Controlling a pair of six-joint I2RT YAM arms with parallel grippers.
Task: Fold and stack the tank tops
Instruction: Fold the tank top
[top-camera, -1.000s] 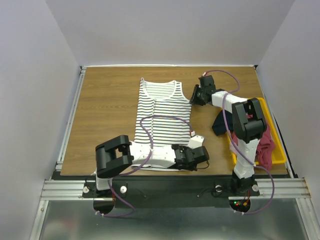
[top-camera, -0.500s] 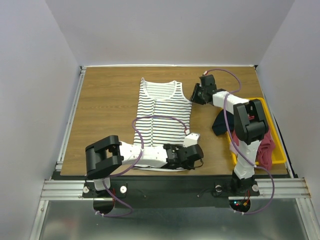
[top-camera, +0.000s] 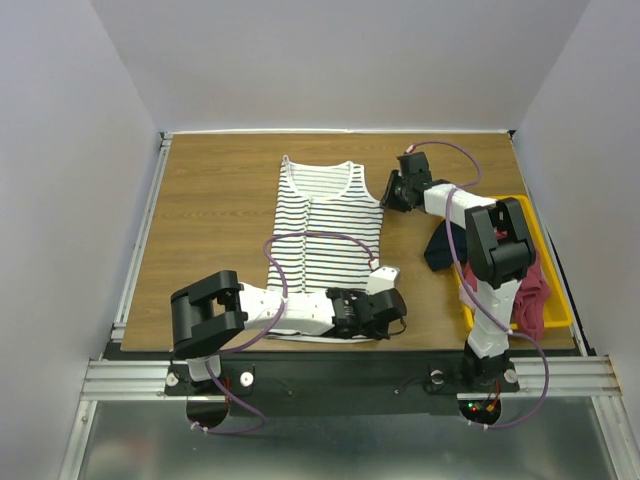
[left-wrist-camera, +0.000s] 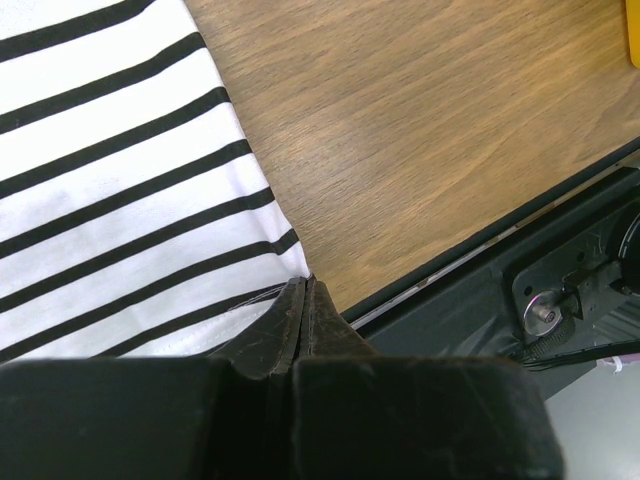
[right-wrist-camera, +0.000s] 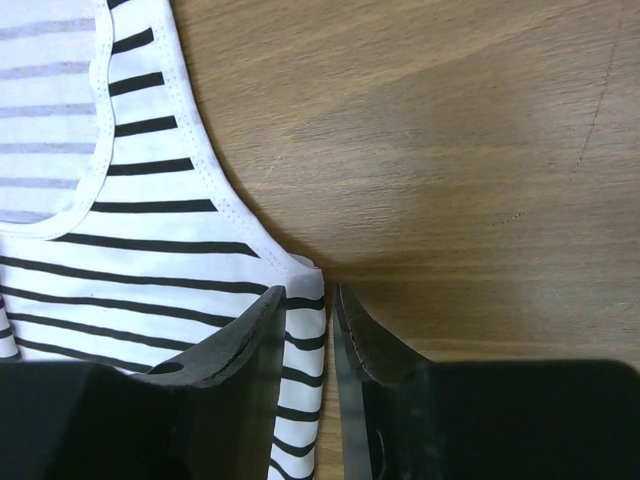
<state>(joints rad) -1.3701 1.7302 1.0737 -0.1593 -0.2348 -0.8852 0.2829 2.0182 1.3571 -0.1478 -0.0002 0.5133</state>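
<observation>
Striped top: white sleeveless cloth tank top with thin dark horizontal stripes (top-camera: 325, 225) lies spread flat on the brown wood-grain table (top-camera: 220, 220). It is roughly centred, neck toward the far edge, hem toward the arm bases. Not folded yet.
Left gripper: the left gripper (top-camera: 392, 322) is low at the right corner of the hem, close to the table's near edge.
Left fingers: in the left wrist view the fingers are pressed together with no gap at the left gripper (left-wrist-camera: 305, 290). The hem corner of the striped top (left-wrist-camera: 110, 200) runs into the seam between the tips, so they are clamped on that corner.
Left arm: lies low across the hem and hides part of the bottom stripes in the top view.
Right gripper: the right gripper (top-camera: 392, 192) is at the garment's right armhole side, just below the shoulder strap.
Right fingers: in the right wrist view the fingers of the right gripper (right-wrist-camera: 308, 292) stand parted by a narrow gap. The outer edge of the striped cloth (right-wrist-camera: 130, 270) lies in that gap, one finger over cloth and the other over bare wood. Released, not pinching.
Red top: plain dark red cloth tank top (top-camera: 535, 295) lies bunched in a yellow plastic tray (top-camera: 556, 275) at the table's right edge. It is partly hidden behind the right arm and well apart from the striped top.
Dark cloth: a near-black piece of cloth (top-camera: 440, 248) hangs over the tray's left side onto the table, between tray and striped top, apart from the striped top.
</observation>
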